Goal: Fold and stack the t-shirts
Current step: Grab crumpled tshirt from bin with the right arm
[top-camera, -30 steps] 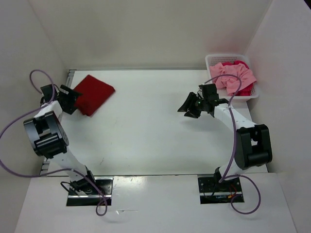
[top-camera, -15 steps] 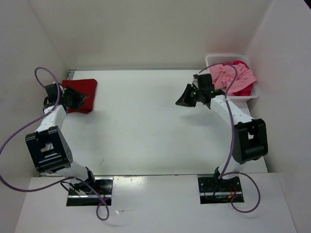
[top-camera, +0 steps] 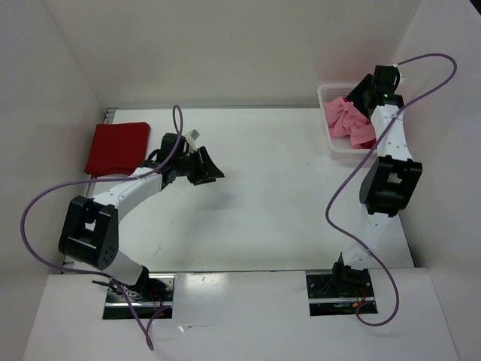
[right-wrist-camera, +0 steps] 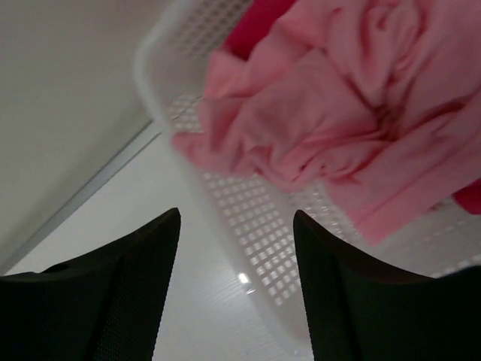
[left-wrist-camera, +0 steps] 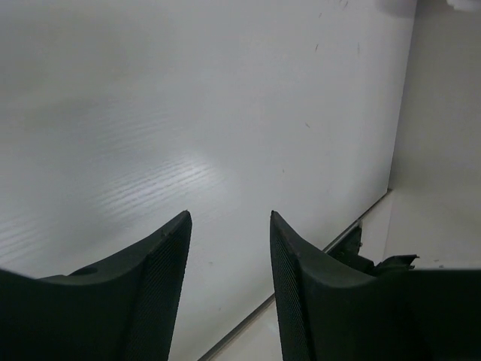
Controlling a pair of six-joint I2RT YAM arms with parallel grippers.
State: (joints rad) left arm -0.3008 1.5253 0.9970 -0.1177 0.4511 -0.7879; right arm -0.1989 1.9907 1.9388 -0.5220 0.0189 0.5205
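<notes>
Top external view: the dark red t-shirt [top-camera: 116, 148] lies folded flat at the far left of the table [top-camera: 263, 226], near the left wall. It is a nearly square packet; its slightly longer side runs left to right, with a small skew to the table's edge. The left gripper [top-camera: 212, 167] is over bare table well to the right of that shirt, pointing toward the table's middle. At the far right corner stands a white mesh basket [top-camera: 325, 92] holding the light pink t-shirt [top-camera: 349, 120], which is crumpled in a heap, so no long axis or heading can be made out. The right gripper [top-camera: 363, 93] reaches over the basket's far end, above the pink cloth.

Left wrist view: both jaws stand apart with a clear gap. Bare white table shows between and beyond them, with the table's edge and a black robot part at the right. They touch no cloth.

Right wrist view: the jaws are spread wide, nothing between them. They hang above the basket's rim and mesh floor. The pink shirt lies bunched in folds ahead and to the right of the jaws. The bright magenta-pink t-shirt [right-wrist-camera: 259, 22] shows under it at the top and at the right edge, mostly covered; its orientation cannot be told.
</notes>
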